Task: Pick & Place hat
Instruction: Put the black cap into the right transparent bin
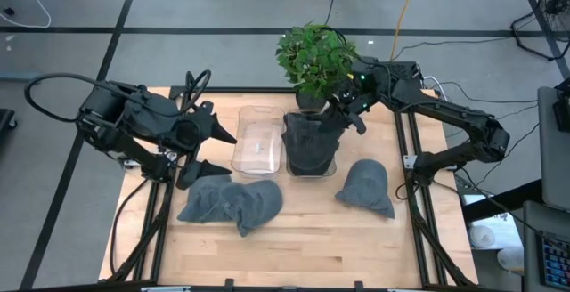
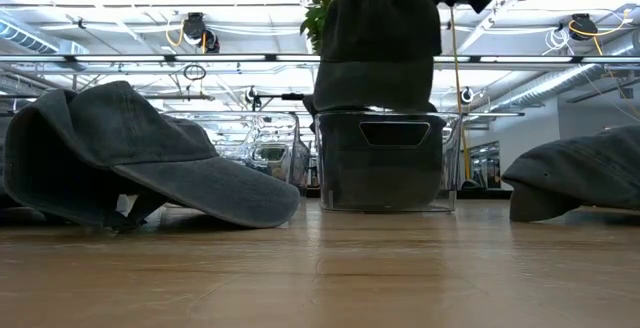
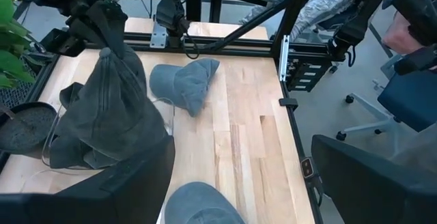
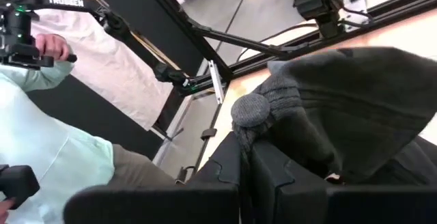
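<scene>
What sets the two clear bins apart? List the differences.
The right bin holds a dark cap that the right gripper pinches from above; the left bin looks empty.
The right bin sits in front of the potted plant; the left bin sits nearer the left gripper, whose jaws are open.
Both are clear bins standing side by side on the wooden table.

wooden table (image 1: 303,239), two clear bins (image 1: 256,141), three loose grey caps (image 1: 230,203), potted plant (image 1: 313,56)
</scene>
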Robot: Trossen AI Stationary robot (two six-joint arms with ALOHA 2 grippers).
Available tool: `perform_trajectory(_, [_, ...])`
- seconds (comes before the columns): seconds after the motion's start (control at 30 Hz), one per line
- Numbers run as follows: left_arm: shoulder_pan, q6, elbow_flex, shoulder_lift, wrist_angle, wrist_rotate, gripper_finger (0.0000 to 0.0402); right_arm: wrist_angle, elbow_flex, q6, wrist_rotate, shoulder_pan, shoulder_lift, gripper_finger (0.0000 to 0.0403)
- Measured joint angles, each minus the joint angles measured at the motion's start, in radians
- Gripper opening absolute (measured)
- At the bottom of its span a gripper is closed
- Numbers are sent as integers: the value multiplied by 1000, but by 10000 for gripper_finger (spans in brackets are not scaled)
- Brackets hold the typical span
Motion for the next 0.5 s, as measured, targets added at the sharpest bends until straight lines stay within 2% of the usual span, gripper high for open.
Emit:
perform_trajectory(0.27, [0, -2, 0, 0, 0, 0, 340, -23, -34, -24, -106, 38, 34, 0])
perform_trajectory(0.5, [0, 5, 0, 1, 0, -19, 343, -28, -73, -37, -128, 67, 35, 0])
